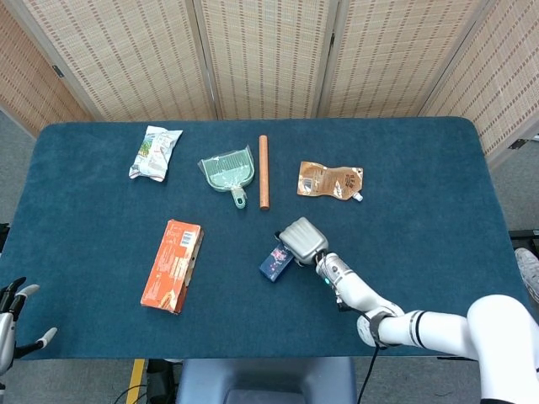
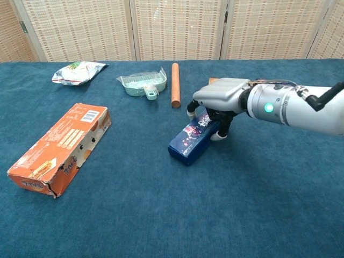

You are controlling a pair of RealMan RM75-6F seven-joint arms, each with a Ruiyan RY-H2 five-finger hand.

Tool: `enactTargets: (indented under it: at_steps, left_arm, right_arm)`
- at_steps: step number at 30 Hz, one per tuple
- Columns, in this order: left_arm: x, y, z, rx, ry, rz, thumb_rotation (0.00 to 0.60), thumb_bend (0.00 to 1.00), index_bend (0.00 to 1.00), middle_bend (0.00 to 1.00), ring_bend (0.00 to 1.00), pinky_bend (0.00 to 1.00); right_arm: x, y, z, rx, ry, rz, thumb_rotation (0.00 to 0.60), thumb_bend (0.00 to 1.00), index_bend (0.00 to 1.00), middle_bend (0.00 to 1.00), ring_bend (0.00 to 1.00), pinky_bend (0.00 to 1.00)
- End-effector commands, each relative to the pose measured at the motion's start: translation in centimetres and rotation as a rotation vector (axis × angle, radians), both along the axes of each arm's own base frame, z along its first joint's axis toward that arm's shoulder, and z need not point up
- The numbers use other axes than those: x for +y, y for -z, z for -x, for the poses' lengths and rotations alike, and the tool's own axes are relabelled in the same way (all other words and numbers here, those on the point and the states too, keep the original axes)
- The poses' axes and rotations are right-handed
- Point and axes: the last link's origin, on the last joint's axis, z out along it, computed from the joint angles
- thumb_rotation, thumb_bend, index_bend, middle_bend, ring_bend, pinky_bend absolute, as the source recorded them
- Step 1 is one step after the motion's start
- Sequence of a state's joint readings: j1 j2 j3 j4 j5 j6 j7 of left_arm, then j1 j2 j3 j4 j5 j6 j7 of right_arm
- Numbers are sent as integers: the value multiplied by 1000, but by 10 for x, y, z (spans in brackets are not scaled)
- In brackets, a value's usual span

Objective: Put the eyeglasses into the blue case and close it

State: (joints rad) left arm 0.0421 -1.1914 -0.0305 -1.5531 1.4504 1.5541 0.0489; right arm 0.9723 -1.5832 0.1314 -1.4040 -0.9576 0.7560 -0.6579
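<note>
A blue case (image 1: 274, 263) with pink print, box-shaped and closed, lies near the middle of the table, also in the chest view (image 2: 191, 142). My right hand (image 1: 301, 239) sits over its far end and grips it, fingers curled down one side and the thumb on the other (image 2: 220, 97). No eyeglasses show in either view. My left hand (image 1: 13, 324) hangs off the table's front left corner, fingers spread and holding nothing.
An orange carton (image 1: 173, 265) lies left of the case. Along the back are a snack bag (image 1: 154, 153), a green dustpan (image 1: 227, 172), a wooden rod (image 1: 264, 171) and a brown pouch (image 1: 330, 180). The rod stands just behind my right hand.
</note>
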Motion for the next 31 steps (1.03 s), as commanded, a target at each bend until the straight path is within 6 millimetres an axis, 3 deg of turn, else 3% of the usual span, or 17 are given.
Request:
enactTargets:
  at_steps: [1, 7, 11, 14, 17, 23, 31]
  left_arm:
    - [1, -1, -1, 0, 6, 0, 600, 186, 250, 137, 147, 238]
    - [4, -3, -3, -2, 21, -2, 600, 187, 249, 137, 147, 238]
    - [5, -2, -4, -6, 28, -1, 600, 187, 250, 137, 147, 238]
    - [7, -1, -4, -11, 32, -5, 600, 187, 249, 137, 147, 238]
    - [10, 1, -5, -12, 39, 2, 600, 186, 249, 137, 147, 238]
    - [16, 5, -7, -13, 55, 0, 600, 187, 244, 137, 147, 238]
    - [20, 8, -14, -15, 75, -5, 600, 187, 241, 137, 147, 238]
  right_arm:
    - [10, -17, 12, -41, 37, 24, 600, 240, 68, 998, 1000, 991]
    - [27, -53, 41, -76, 89, 103, 600, 240, 15, 964, 1000, 990]
    - [44, -89, 63, -124, 110, 210, 600, 248, 45, 895, 982, 986]
    - [61, -118, 87, -161, 135, 309, 600, 259, 150, 828, 902, 955]
    - [81, -141, 110, -178, 167, 382, 600, 272, 175, 706, 770, 871]
    - [125, -182, 149, -197, 245, 491, 600, 282, 175, 474, 401, 547]
    - [175, -203, 168, -240, 289, 570, 600, 283, 175, 448, 361, 513]
